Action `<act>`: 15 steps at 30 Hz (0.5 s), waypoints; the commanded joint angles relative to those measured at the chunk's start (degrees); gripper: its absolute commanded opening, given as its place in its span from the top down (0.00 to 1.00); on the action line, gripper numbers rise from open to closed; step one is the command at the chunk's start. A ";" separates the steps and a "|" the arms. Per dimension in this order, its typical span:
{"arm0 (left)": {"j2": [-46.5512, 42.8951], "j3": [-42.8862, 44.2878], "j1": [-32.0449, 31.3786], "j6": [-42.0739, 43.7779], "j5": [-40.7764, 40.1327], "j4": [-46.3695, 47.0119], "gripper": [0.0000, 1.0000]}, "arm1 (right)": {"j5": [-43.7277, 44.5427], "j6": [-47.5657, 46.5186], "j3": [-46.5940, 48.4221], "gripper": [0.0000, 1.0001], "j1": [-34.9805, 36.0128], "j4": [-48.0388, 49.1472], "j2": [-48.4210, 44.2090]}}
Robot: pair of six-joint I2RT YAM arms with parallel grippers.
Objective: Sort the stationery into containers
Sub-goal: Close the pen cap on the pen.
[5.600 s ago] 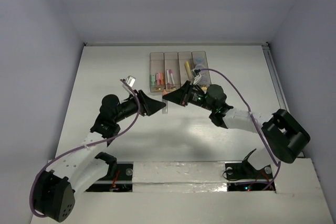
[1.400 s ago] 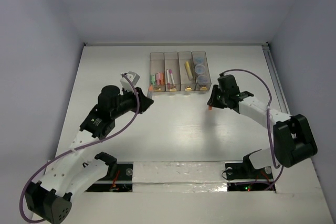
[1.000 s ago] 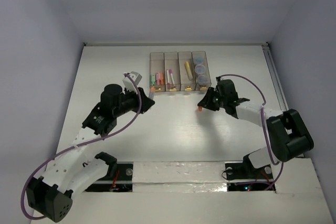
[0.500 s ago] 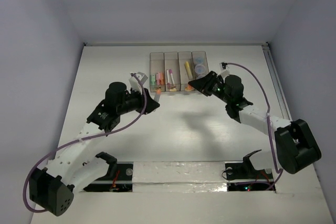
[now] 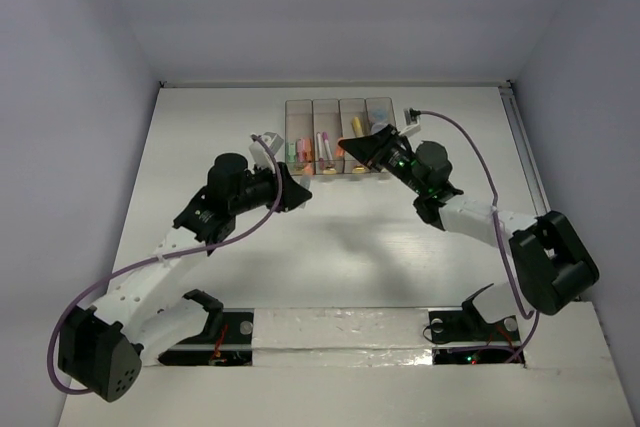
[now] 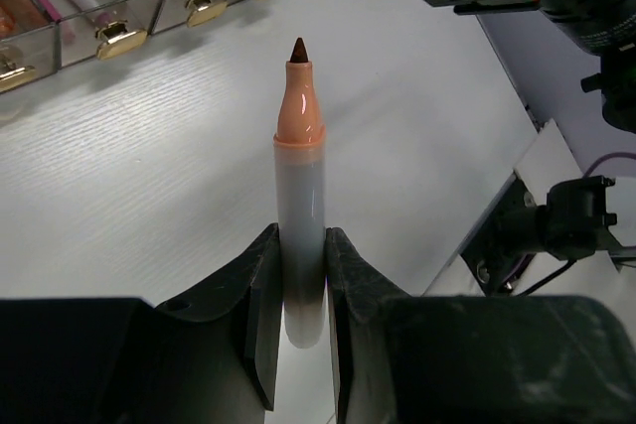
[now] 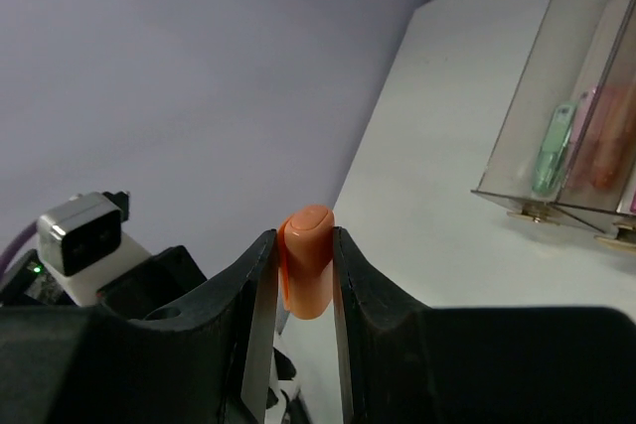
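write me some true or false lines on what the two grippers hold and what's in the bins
1. The left gripper is shut on a grey-barrelled marker with an orange neck, its dark tip bare. True.
2. The right gripper is open and empty. False: it is shut on a small orange cap.
3. The cap sits on the marker's tip. False: the two are apart.
4. A green stick lies in the row of translucent grey-brown bins. True.

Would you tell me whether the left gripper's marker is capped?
Uncapped: the marker shows a bare dark tip; the right gripper holds the orange cap.
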 commanded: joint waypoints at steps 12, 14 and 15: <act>-0.20 -10.80 -0.54 -35.16 20.44 52.03 1.00 | -2.22 10.43 -2.65 0.97 0.92 39.54 5.75; -0.55 -11.15 -0.54 -38.15 20.61 54.84 1.00 | -2.75 10.87 -2.21 0.96 0.92 41.47 5.75; -0.72 -11.24 -0.54 -39.04 20.87 57.21 1.00 | -3.10 11.05 -2.12 0.96 0.92 42.18 5.92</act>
